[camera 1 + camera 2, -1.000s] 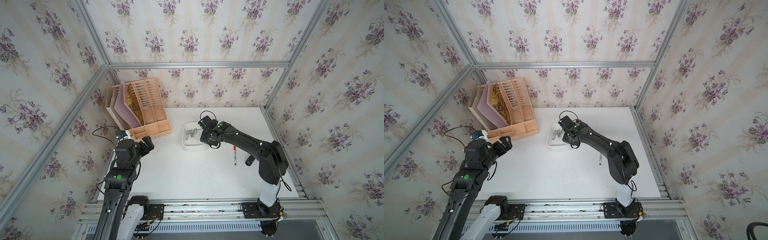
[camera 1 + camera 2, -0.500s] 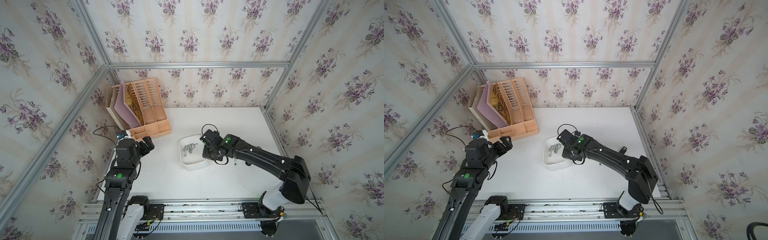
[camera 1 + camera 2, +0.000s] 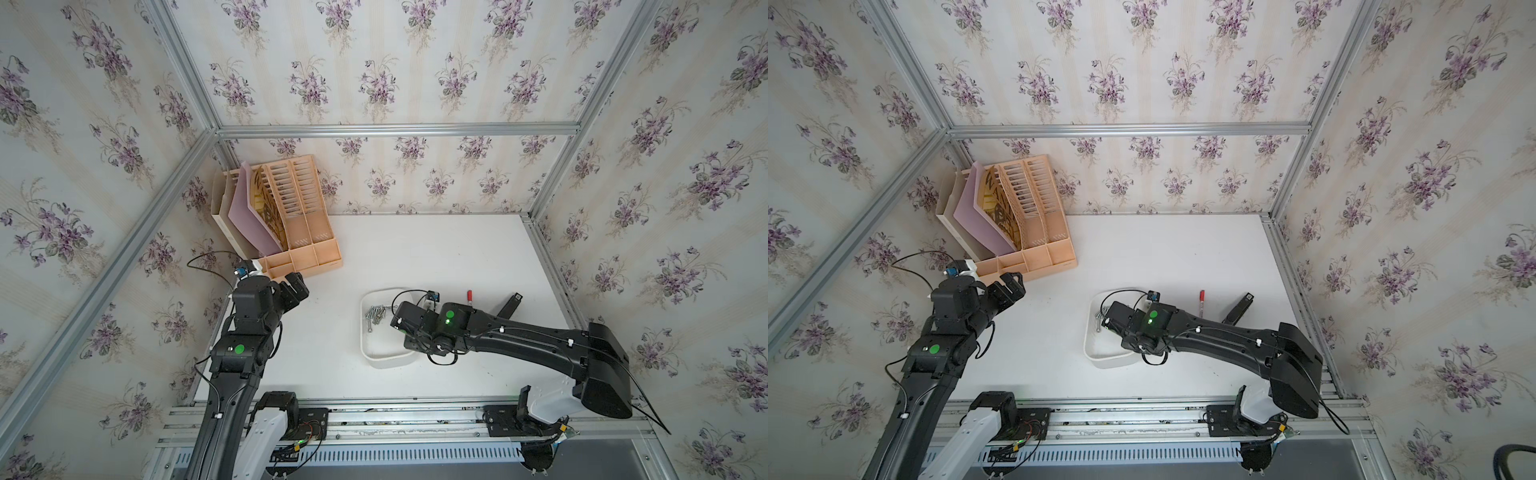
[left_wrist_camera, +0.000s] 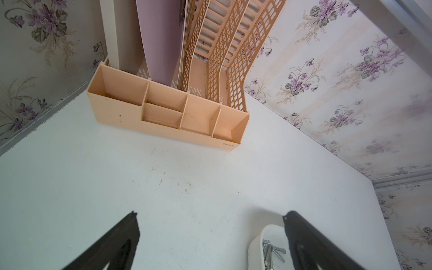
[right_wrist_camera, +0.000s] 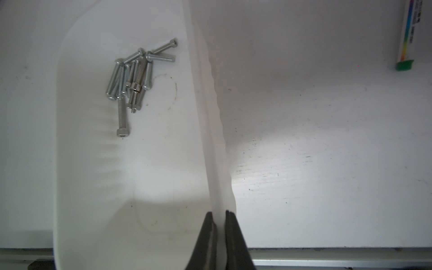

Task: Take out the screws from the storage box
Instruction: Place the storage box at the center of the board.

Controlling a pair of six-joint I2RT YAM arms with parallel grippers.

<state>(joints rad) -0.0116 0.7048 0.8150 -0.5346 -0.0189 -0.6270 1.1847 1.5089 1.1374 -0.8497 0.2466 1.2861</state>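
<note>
White plastic was what my right claw had between its jaws. They stood almost closed, pinching the thin side wall of the storage box with one finger inside and one outside. Beyond the grip, the screws lay in a loose heap at the far end of the box. All of them were inside it, and none lay on the desk.

The change over the last second was the box's place. A second earlier it had sat further back on the desk, nearer the peach file organiser. By this moment I had drawn it toward the front rail, the arm folding back with it and the grip unchanged. The heap had ridden along at the same end (I could not tell whether the box was lifted clear or simply dragged). The red-capped marker pen lay where it had been, now just beside the box's far right corner.

My left claw hung wide open and empty over bare desk in front of the organiser, well apart from the box.

For the task, I judged this to be repositioning only. No screw was out yet, though the box was closer to both arms, for picking or for tipping. Tipping from that thin wall risked the plastic slipping from the claw.
</note>
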